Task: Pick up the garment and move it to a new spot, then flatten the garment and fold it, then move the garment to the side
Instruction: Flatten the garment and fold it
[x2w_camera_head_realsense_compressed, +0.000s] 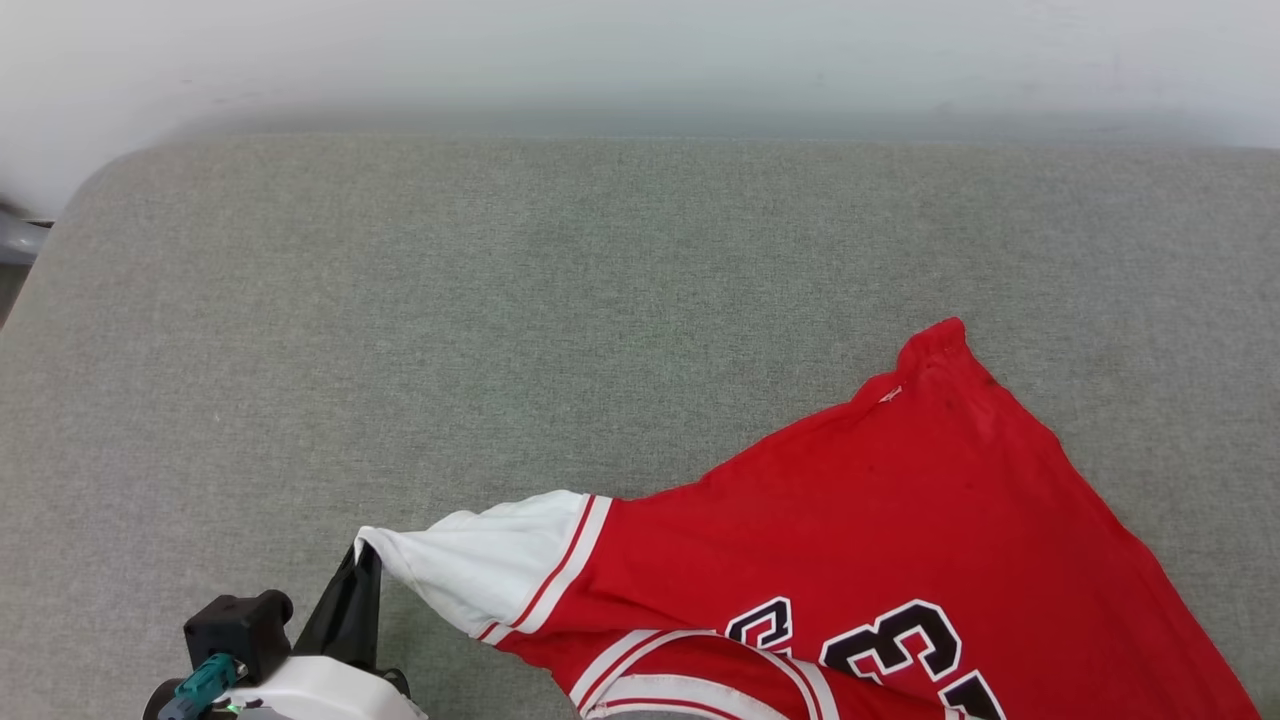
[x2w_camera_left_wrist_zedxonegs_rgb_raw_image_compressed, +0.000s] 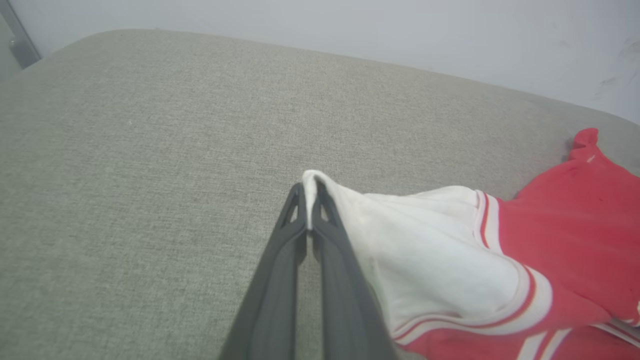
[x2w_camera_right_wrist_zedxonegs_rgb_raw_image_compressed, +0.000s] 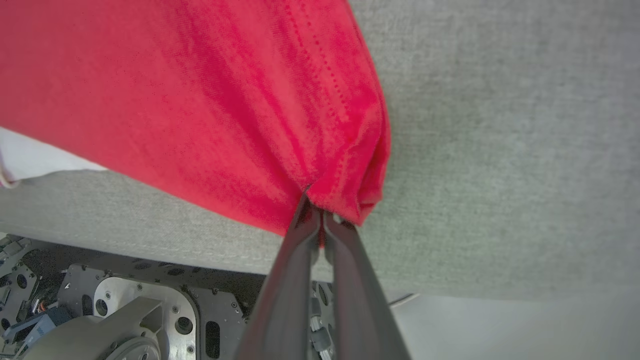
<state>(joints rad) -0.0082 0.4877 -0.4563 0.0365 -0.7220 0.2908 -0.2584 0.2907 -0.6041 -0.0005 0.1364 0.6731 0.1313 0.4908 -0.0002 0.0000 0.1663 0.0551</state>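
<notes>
My left gripper (x2w_camera_head_realsense_compressed: 366, 562), at 7 o'clock in the head view, is clamped shut on the tip of the white short sleeve (x2w_camera_head_realsense_compressed: 490, 565). My right gripper (x2w_camera_right_wrist_zedxonegs_rgb_raw_image_compressed: 320, 216) is pinched tight on a bunched red edge, right by the near rim of the grey woven-fabric cushion surface (x2w_camera_head_realsense_compressed: 500, 300).

The red jersey-style T-shirt with black-and-white lettering (x2w_camera_head_realsense_compressed: 900, 520) lies lettering-up at 5 o'clock in the head view. It is stretched between my two holds and runs off the view's bottom edge.

I judge I am at the carry-and-spread step, with folding not begun. Next I need to let go of the red edge with my right gripper and move it to a new hold on the shirt, while my left keeps the sleeve.
</notes>
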